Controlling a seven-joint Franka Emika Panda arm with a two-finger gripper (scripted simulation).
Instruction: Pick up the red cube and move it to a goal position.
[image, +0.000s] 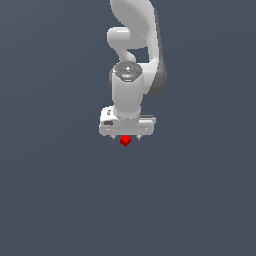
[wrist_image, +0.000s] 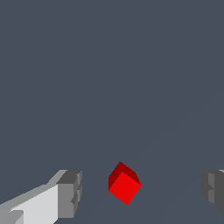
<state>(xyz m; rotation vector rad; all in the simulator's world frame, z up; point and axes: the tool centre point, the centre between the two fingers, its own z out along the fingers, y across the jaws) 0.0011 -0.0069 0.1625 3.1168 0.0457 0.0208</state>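
I see the red cube (image: 125, 141) as plain bright red, one face darker in shade, at lower centre. My arm (image: 131, 75) is glossy white with grey joints. The fingers (wrist_image: 70, 193) look mid-grey. The ground (image: 50, 200) seems a flat, unpatterned slate blue-grey.

White Panda arm (image: 135, 45) descending from top centre of frame, wrist vertical, gripper (wrist_image: 142, 192) pointing down, fingers (wrist_image: 70, 192) spread wide
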